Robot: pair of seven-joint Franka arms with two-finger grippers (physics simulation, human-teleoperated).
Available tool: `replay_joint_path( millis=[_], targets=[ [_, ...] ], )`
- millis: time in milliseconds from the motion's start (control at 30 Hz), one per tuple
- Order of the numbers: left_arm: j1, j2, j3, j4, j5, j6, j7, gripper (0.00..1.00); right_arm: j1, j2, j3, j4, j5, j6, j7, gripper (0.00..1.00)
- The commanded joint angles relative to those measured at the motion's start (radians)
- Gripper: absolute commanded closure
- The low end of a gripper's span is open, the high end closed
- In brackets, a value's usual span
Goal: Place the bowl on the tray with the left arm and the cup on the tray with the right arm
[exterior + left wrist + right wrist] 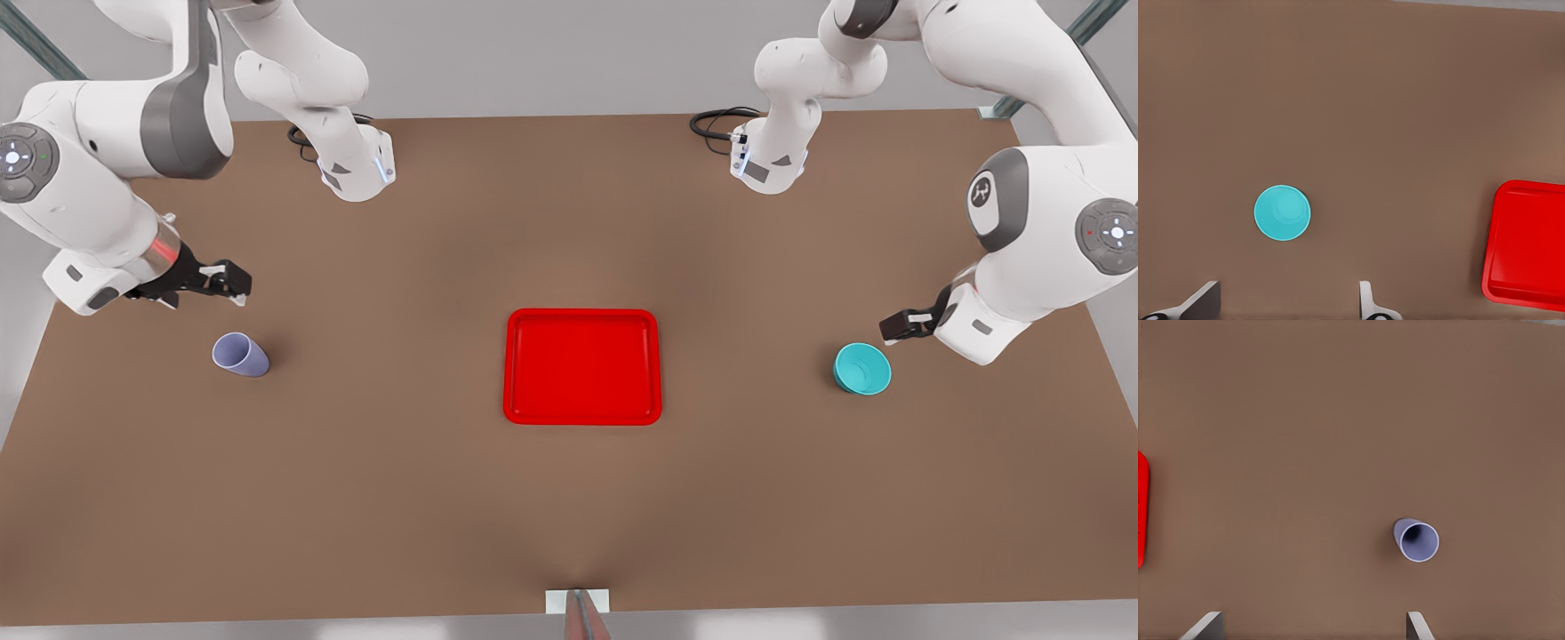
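Both grippers hang above the brown table (356,498) with nothing in them. Left gripper (889,331), fingers (1366,300) spread wide, sits just beside the bowl (862,369) at the front view's right; right gripper (236,284), fingers (1417,625) likewise spread, is near the cup (240,355) at the front view's left. Bowl: small, round, smooth teal, upright, wide and shallow. Cup: lavender, tapered, no handle, open mouth up, narrower than the bowl. Tray (524,409): flat bright red rectangle, rounded corners, low rim, lying between the two and well apart from each.
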Motion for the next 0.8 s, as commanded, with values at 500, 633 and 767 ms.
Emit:
replay_joint_path(
  millis=[500,633,767],
  targets=[
    [-0.039,0.187,0.006,0.029,0.003,0.066,0.004,0.00,-0.004,0.001,0.001,0.000,0.000,0.000,0.000,0.00],
    [-0.013,0.241,0.006,-0.066,0.035,0.186,0.012,0.00,-0.004,0.001,-0.001,0.002,-0.002,0.002,0.000,0.00],
    [-0.040,0.143,0.005,-0.259,0.035,0.235,0.030,0.00,-0.002,0.001,0.001,0.002,0.000,0.002,0.000,0.00]
  ],
)
